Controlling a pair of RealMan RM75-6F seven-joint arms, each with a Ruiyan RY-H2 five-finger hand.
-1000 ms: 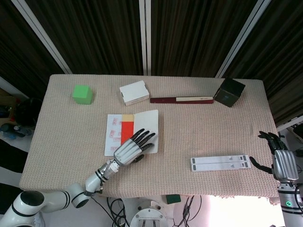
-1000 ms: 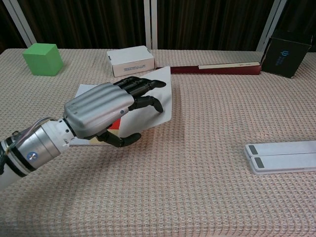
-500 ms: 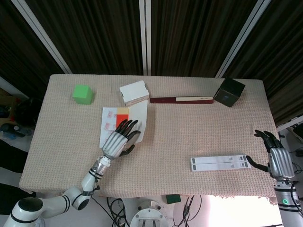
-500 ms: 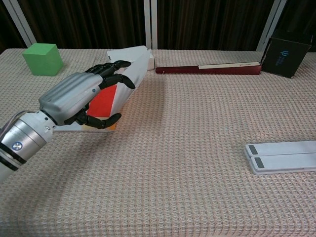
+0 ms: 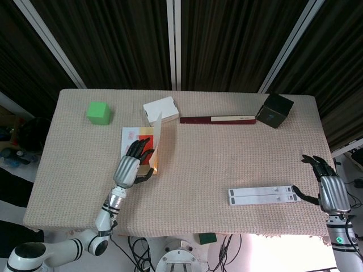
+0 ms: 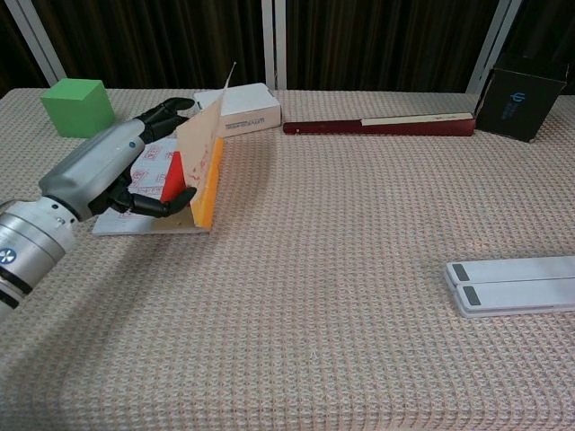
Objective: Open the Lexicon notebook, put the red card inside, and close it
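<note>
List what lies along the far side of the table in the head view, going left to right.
green cube → white box → long dark red case → black box

notebook point(image 6: 193, 193) lies left on table point(image 6: 341, 296), box point(image 6: 238, 109) just behind it.
</note>
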